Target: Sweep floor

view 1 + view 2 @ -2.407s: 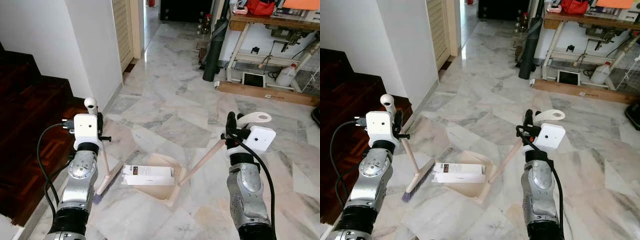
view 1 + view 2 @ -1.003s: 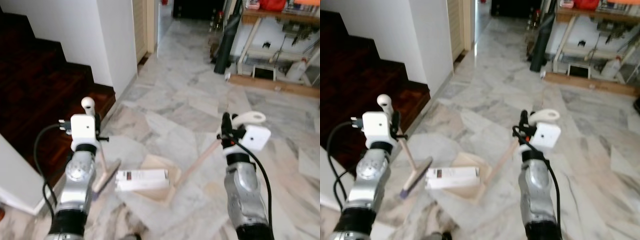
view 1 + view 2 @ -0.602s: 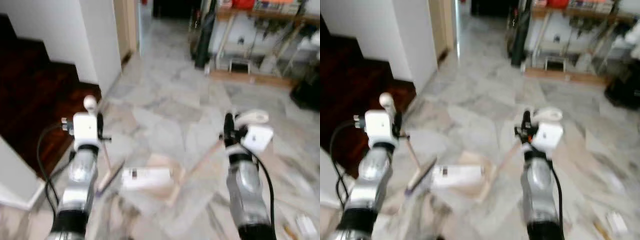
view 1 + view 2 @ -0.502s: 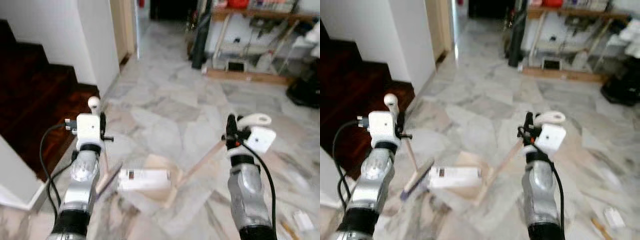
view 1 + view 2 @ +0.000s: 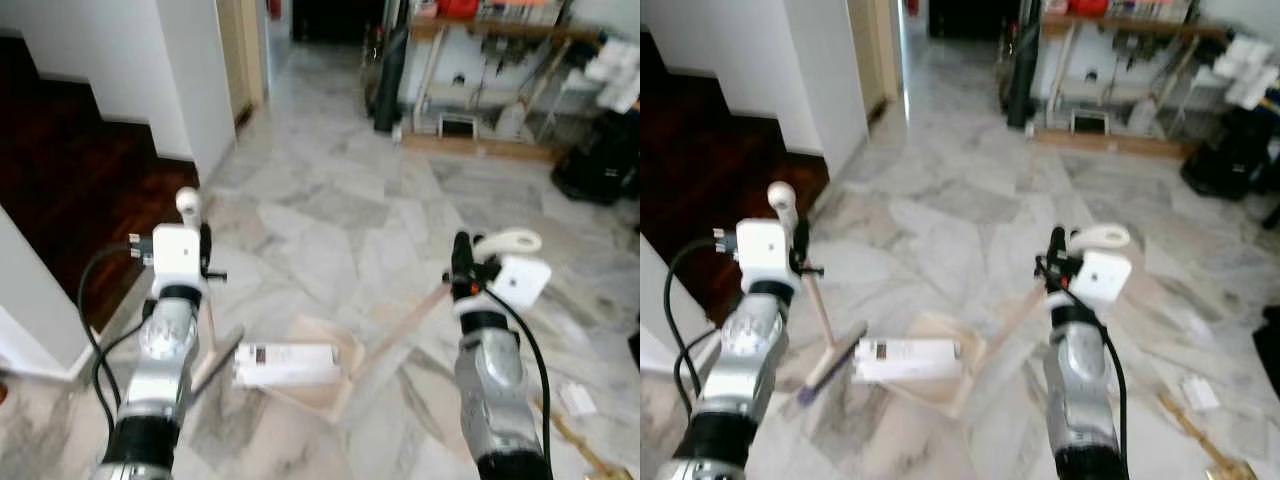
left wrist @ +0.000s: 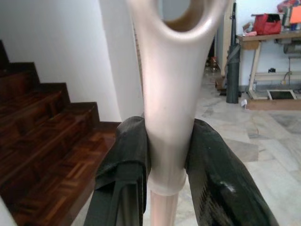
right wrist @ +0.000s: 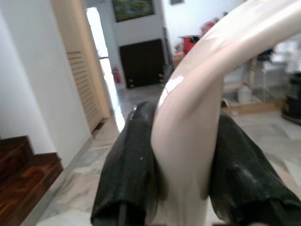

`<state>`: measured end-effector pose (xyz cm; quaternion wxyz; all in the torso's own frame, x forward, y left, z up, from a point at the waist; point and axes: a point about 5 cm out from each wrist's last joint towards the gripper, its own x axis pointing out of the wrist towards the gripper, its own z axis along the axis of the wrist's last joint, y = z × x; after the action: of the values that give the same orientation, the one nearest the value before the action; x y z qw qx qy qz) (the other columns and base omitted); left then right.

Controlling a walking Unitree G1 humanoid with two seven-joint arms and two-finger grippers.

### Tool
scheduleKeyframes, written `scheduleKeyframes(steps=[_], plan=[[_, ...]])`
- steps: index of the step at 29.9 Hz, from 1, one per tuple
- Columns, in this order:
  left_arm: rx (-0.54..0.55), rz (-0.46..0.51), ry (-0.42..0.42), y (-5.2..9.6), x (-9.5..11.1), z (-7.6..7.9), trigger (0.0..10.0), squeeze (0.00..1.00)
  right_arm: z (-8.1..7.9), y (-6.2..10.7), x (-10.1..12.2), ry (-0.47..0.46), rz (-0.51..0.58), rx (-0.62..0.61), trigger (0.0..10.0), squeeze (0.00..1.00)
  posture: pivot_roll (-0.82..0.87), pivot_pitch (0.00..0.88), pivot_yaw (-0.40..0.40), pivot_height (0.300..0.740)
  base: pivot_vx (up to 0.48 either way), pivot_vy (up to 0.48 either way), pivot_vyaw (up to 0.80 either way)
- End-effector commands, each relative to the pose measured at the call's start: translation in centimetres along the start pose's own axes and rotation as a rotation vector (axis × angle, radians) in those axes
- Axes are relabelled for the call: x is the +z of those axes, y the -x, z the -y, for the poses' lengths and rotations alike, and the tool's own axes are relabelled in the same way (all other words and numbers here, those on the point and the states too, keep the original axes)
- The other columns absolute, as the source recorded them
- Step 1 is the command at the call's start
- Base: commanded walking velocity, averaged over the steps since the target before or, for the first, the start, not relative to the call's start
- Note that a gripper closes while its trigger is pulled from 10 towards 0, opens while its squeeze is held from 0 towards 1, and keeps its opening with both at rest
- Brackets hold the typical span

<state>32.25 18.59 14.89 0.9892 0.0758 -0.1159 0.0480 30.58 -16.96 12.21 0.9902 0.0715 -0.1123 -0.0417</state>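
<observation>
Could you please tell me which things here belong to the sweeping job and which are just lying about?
For the job:
- broom, handle clamped in the left gripper
- dustpan, handle clamped in the right gripper
- white box lying in the dustpan

Lying about:
- small white packet on the floor
- wooden workbench

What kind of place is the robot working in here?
Probably a home's hallway: a marble floor, dark wooden stairs beside a white wall, and a cluttered workbench at the far end.
</observation>
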Motion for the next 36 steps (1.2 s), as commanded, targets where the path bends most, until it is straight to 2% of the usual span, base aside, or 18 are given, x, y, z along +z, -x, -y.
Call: scheduleKeyframes(steps=[1, 36], plan=[[-0.004, 0.066, 0.002, -0.53, 1.44, 0.23, 10.0, 0.0, 0.01, -0.6, 1.45, -0.017, 0.069, -0.003, 10.0, 0.0, -0.01, 0.0, -0.031, 0.74, -0.247, 0.0, 0.0], [0.002, 0.063, -0.007, -0.5, 1.5, -0.02, 10.0, 0.0, -0.18, -0.55, 1.22, -0.025, 0.056, 0.004, 10.0, 0.0, 0.0, 0.004, -0.03, 0.74, -0.25, 0.0, 0.0]])
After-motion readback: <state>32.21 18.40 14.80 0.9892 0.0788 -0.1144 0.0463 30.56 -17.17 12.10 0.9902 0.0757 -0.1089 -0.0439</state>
